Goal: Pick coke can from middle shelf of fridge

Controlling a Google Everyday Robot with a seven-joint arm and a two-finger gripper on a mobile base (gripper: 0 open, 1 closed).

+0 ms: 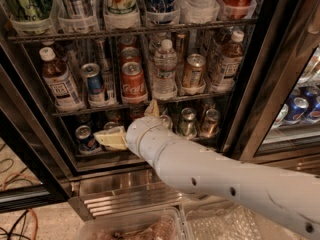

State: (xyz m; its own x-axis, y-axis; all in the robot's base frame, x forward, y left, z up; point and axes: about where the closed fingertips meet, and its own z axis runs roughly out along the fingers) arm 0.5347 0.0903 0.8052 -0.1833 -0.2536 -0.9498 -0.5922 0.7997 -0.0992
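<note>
The coke can [132, 82] is red with white script and a silver top. It stands at the front of the middle shelf [200, 97] of the fridge [125, 186], whose door is open. My gripper [131, 123] is just below the can, in front of the shelf's front rail. It is open and empty. One tan finger [152, 108] points up toward the rail right of the can. The other [112, 137] points left over the lower rack. My white arm [215, 176] comes in from the lower right and hides part of the lower rack.
On the middle shelf, a blue can [94, 82] and a brown bottle [58, 81] stand left of the coke can. A water bottle [164, 70], a gold-tan can [193, 71] and another bottle [226, 61] stand to its right. Short cans [186, 121] fill the lower rack. A plastic bin [131, 229] lies on the floor.
</note>
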